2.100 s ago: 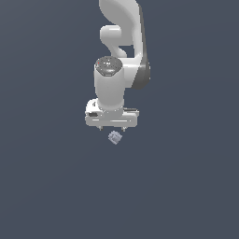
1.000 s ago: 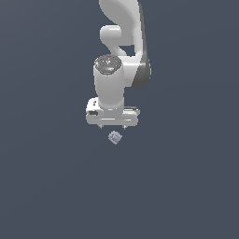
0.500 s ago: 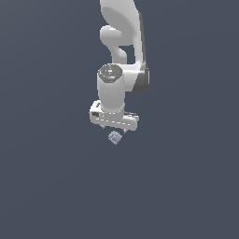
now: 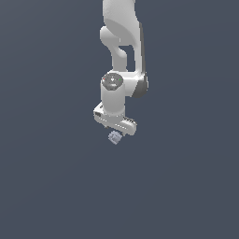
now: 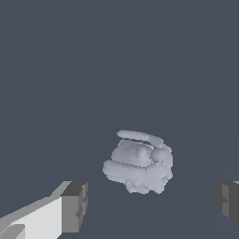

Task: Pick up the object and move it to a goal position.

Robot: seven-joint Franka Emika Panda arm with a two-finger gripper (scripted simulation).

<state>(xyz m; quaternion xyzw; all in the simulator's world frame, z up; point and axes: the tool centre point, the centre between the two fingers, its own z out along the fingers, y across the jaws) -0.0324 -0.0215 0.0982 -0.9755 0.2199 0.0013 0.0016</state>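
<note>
The object (image 4: 114, 137) is a tiny pale lavender-grey lumpy item on the dark floor, just below my white gripper (image 4: 115, 129) in the exterior view. In the wrist view the object (image 5: 139, 162) lies ahead of and between my two fingertips; one finger (image 5: 73, 207) and the other finger (image 5: 227, 200) stand wide apart, so the gripper (image 5: 150, 204) is open and empty. The fingertips just show below the hand in the exterior view. Nothing touches the object.
The white arm (image 4: 122, 42) rises above the gripper towards the top of the exterior view. A plain dark grey-blue floor (image 4: 51, 186) fills everything else.
The hand has turned about its axis and shifted slightly toward the exterior view's right and lower, ending just above the object. The object has not moved.
</note>
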